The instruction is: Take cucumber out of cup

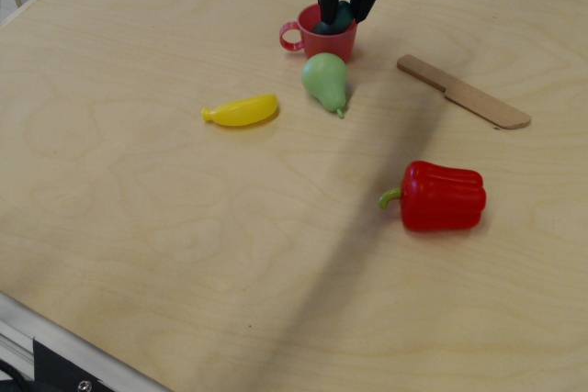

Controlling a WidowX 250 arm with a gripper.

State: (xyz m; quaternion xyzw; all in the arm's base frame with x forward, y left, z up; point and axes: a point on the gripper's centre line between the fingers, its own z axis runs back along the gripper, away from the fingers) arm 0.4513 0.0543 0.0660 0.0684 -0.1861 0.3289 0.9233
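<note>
The red cup (320,39) stands at the far middle of the table, its loop handle pointing left. The dark teal cucumber (344,16) stands in it, its top showing above the rim. My black gripper (344,12) hangs over the cup with its fingers closed in on the cucumber's top. The cucumber's lower part is hidden inside the cup.
A pale green pear (325,82) lies just in front of the cup. A yellow banana (241,110) lies to the left. A wooden knife (463,91) lies to the right. A red bell pepper (442,196) sits nearer on the right.
</note>
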